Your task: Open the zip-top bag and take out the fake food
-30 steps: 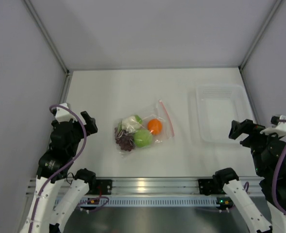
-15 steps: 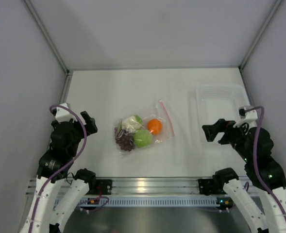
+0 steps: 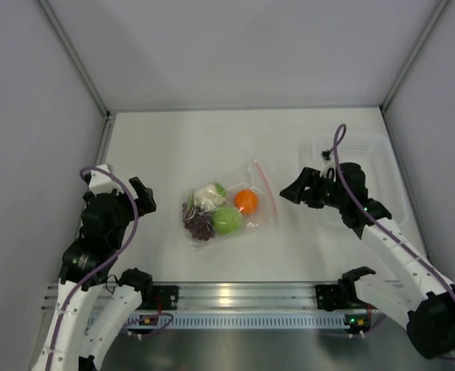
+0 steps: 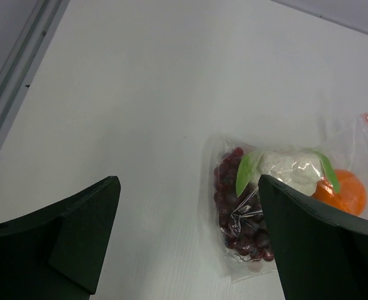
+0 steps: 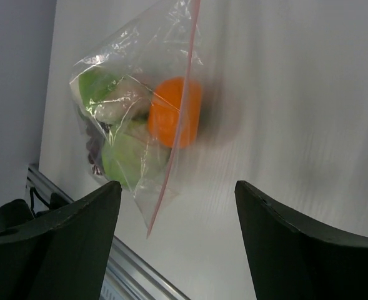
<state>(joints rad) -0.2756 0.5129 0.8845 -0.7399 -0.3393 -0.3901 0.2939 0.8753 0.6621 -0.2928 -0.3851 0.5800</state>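
The zip-top bag (image 3: 229, 207) lies shut on the white table, its pink-red zip strip (image 3: 264, 188) along the right edge. The fake food is inside it: an orange fruit (image 3: 246, 201), a green apple (image 3: 226, 220), dark grapes (image 3: 198, 222) and a white leafy vegetable (image 3: 208, 193). My right gripper (image 3: 289, 191) is open, just right of the zip strip and apart from it. In the right wrist view the right gripper (image 5: 177, 187) has the bag (image 5: 134, 119) and its zip strip (image 5: 182, 106) ahead of it. My left gripper (image 3: 142, 193) is open, left of the bag; in the left wrist view the left gripper (image 4: 187, 181) has the bag (image 4: 283, 200) ahead of it.
A rigid clear tray (image 3: 358, 162) sits at the right, partly under my right arm. Grey walls close in the table on three sides. A metal rail (image 3: 235, 297) runs along the near edge, also showing as the rail (image 5: 90, 219) below the bag's corner.
My right arm has swung left from the table's right edge, over the tray, to just beside the bag's zip strip. The left arm and the bag have not moved.
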